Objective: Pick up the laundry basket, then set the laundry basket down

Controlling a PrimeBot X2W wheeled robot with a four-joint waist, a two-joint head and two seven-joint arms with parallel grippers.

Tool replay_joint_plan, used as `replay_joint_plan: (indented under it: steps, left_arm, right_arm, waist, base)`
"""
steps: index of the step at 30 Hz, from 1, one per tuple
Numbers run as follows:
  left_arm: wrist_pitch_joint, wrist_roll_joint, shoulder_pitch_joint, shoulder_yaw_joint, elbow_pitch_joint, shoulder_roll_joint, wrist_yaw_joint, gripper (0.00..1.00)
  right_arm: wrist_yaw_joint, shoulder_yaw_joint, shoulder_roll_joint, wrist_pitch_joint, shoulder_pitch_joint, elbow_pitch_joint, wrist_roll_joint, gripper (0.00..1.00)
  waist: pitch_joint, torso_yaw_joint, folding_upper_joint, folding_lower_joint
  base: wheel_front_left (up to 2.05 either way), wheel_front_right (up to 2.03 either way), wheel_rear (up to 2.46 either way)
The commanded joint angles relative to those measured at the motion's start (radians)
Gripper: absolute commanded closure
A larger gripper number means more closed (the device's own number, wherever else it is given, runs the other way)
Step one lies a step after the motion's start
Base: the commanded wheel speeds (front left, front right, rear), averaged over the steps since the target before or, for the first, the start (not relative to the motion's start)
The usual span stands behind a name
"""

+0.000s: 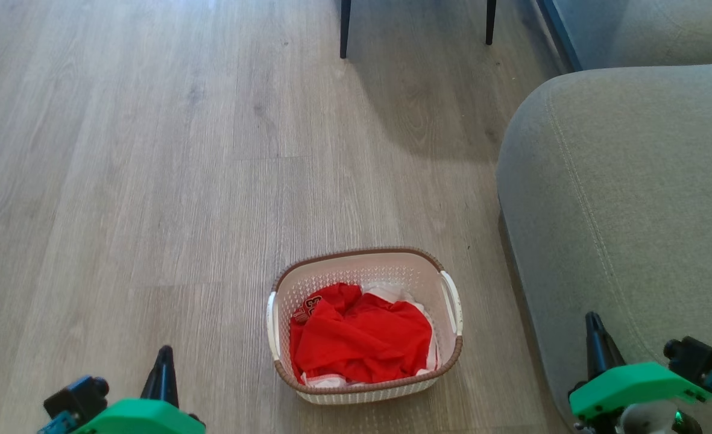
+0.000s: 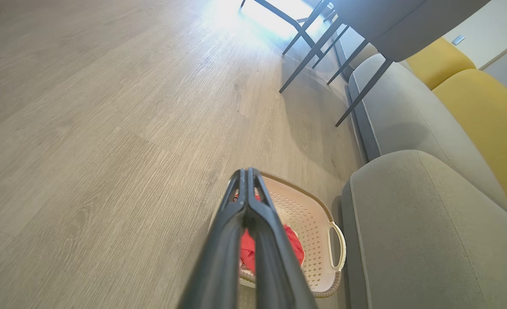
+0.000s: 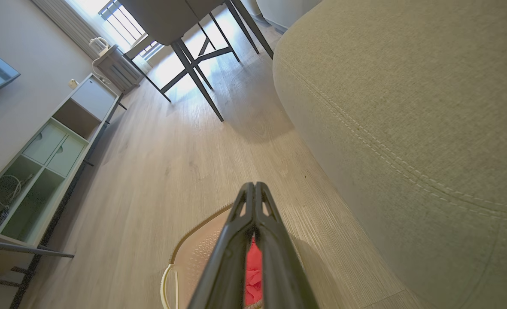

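So, I'm looking at the laundry basket sitting flat on the floor, near me and a bit right of centre, just beside the grey sofa, with red clothes piled inside. The left claw is hanging near-left of it and the right claw near-right, by the sofa's edge. Both are pinched fully closed, fingers pressed together, gripping nothing, and neither is touching the basket.

Honestly, I'm reading this as fitting two spots: basket waiting to be lifted, or basket already put back down with the arms clear of it. I'm not calling it.

What I'm bearing in mind either way: the white handles are sitting on the left and right ends, so I'm guessing the load is wanting an even two-sided hold or it's tipping. The sofa is also crowding the right arm, so I'm going slow on that side.
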Motion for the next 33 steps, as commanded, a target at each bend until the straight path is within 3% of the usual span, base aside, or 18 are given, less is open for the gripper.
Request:
replay_joint_plan:
  steps: [1,33]
  left_arm:
    - [0.005,-0.026,-0.059,0.024,-0.026,0.000,-0.008,1.00]
    - [0.098,-0.387,-0.131,0.083,-0.016,-0.002,-0.055,1.00]
  right_arm:
    - [0.001,-0.003,-0.020,0.004,-0.057,-0.029,0.029,1.00]
    - [0.001,-0.036,-0.027,0.091,-0.099,-0.018,0.387,1.00]
  waist:
    - [0.000,0.000,-0.0001,0.0000]
    - [0.006,-0.008,-0.0001,0.0000]
  base:
    - [0.00,0.00,0.00]
    - [0.00,0.00,0.00]
